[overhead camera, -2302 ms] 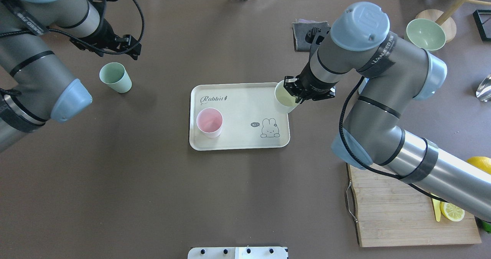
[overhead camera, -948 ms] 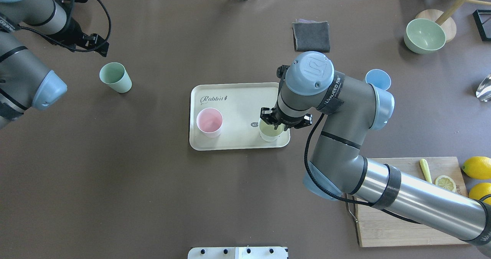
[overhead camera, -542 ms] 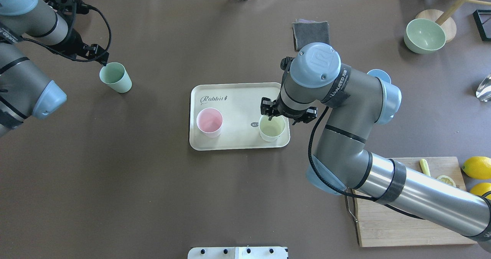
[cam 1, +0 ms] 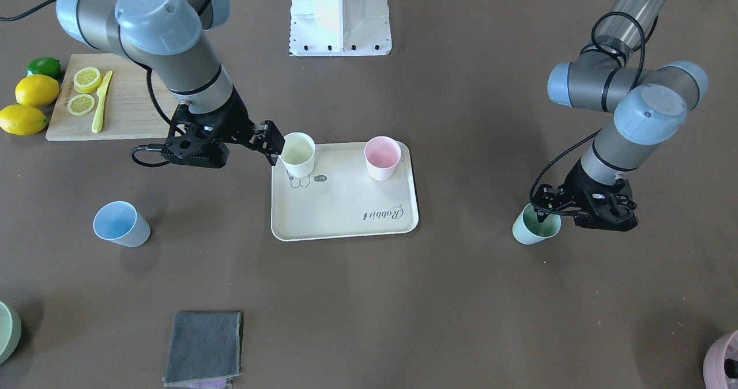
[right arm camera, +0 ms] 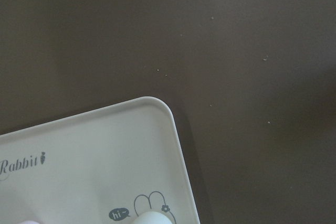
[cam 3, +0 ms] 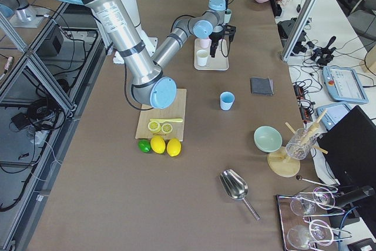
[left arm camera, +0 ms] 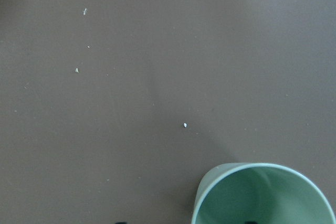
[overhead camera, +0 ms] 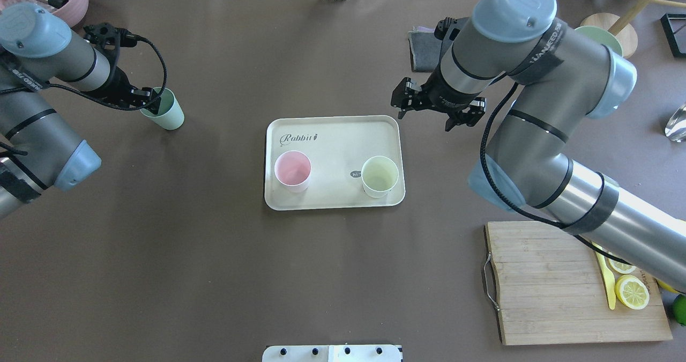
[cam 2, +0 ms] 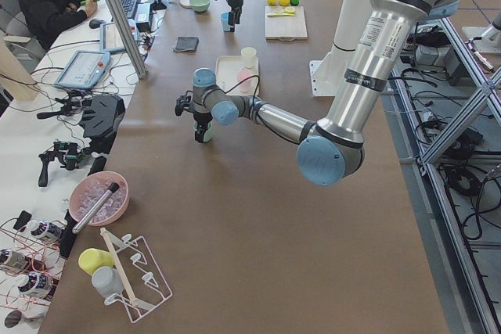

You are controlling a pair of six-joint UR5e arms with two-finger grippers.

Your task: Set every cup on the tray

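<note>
The cream tray (overhead camera: 337,137) lies mid-table with the pink cup (overhead camera: 292,170) and the pale yellow cup (overhead camera: 380,175) upright on it. The mint green cup (overhead camera: 167,114) stands on the table to the left. My left gripper (cam 1: 543,215) is open at its rim, one finger inside the cup and one outside; the left wrist view shows the cup (left arm camera: 265,195) at the bottom right. My right gripper (cam 1: 274,144) is open and empty, raised clear of the yellow cup (cam 1: 298,154). The light blue cup (cam 1: 120,223) stands on the table, hidden under my right arm in the overhead view.
A wooden cutting board (overhead camera: 546,281) with lemon slices and a knife lies at my front right. A folded grey cloth (cam 1: 202,348) and a pale green bowl (overhead camera: 608,36) are at the far side. A mauve pot (overhead camera: 72,0) stands at the far left corner.
My right gripper set the yellow cup down on the tray, let go of it and drew back towards the tray's far right corner. My left gripper moved onto the mint cup's rim.
</note>
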